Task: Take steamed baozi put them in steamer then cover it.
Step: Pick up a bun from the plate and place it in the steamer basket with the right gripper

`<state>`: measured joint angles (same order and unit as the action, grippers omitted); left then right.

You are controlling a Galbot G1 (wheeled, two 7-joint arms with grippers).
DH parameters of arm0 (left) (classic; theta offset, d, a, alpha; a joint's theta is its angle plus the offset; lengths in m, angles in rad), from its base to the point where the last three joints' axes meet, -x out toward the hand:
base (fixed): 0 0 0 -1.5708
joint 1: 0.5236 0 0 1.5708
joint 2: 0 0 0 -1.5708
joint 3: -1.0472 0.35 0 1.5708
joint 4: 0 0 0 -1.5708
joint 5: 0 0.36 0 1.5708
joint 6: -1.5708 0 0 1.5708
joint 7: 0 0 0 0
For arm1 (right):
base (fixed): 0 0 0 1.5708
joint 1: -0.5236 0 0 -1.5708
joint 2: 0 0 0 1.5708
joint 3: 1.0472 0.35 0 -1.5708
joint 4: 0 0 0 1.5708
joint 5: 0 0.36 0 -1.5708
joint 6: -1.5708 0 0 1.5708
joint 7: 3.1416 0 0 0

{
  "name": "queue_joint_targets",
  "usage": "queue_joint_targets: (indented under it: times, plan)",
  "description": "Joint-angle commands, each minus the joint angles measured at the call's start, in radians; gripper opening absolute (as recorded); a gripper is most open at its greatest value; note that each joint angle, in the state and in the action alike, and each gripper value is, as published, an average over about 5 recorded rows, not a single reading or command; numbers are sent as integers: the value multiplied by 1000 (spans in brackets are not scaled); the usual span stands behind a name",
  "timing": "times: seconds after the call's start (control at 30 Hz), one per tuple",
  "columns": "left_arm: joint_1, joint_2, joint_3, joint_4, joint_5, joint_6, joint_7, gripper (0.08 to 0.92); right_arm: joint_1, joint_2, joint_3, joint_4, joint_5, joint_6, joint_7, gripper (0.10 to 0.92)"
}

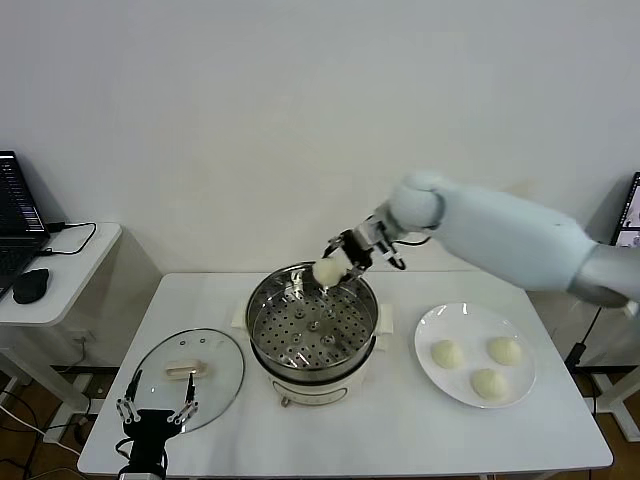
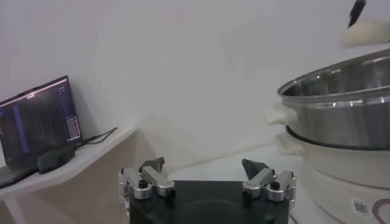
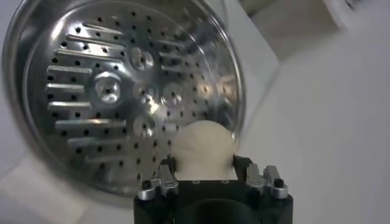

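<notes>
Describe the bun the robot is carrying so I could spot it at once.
Start at the shiny steamer in the middle of the table. Just above its far rim, the right tool is shut on a cream-white bun. The other three buns lie on the white plate; this one alone is in the air.

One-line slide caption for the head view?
Right gripper holds a bun over the empty steamer; three buns wait on the plate.

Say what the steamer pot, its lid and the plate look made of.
Steamer: polished metal, likely stainless steel; it mirrors light and has punched holes. Its base looks like cream plastic, matte.
Lid: clear glass, since the table shows through, with a metal rim and cream handle.
Plate: glossy white, ceramic or melamine.
</notes>
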<state>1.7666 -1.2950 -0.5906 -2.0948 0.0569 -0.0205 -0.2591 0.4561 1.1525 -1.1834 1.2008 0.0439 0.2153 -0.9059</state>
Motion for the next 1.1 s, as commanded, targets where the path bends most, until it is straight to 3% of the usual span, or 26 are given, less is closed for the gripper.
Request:
queue_joint_targets:
  times: [0.03,0.33,0.57,0.73,0.83,0.97,1.1]
  plan:
    - [0,0,-1,0,-1,0,0,823,6,116,-59,-53,-127,118,2,594]
    - [-15,-3,1,10,-3,-1,-1,823,-32,153,-39,-147,-321,232,29,601]
    - [-17,-3,1,9,-3,-2,-1,823,-51,160,-29,-171,-383,269,46,607]
    - [-18,-5,3,8,-3,-3,-2,823,-59,158,-29,-164,-380,271,63,707]
    - [-16,-6,4,5,-3,-3,-2,823,-41,145,-31,-137,-330,260,65,783]
    - [-15,-3,4,1,-3,-2,-2,823,36,92,-54,-45,-169,152,17,819]
    - [-16,4,0,-3,-9,-2,-1,823,146,-42,-100,126,119,-176,-48,823]
